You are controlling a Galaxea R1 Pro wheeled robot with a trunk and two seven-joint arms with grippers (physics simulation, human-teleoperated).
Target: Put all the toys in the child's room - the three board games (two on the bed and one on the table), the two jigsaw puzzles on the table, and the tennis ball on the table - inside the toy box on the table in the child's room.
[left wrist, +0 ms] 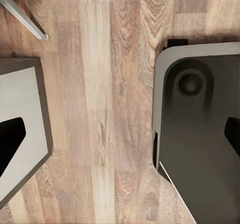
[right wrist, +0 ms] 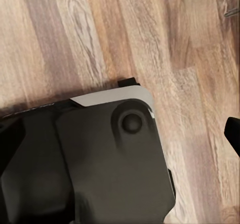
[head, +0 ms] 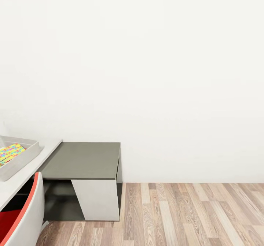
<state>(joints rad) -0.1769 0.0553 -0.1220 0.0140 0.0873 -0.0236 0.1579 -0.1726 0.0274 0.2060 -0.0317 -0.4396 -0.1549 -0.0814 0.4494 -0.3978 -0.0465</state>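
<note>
At the head view's left edge the grey toy box stands on the pale top of the table. One multicoloured jigsaw puzzle lies inside it. The board games, the tennis ball and the bed are out of view. My left gripper hangs over the wooden floor, open, with dark fingertips at the picture's edges and nothing between them. My right gripper is also open above the floor, one of its fingertips showing at the edge.
The table's lower dark grey end section stands against the white wall. A red and white chair sits at the lower left. Wooden floor stretches to the right. My dark base lies under both wrists.
</note>
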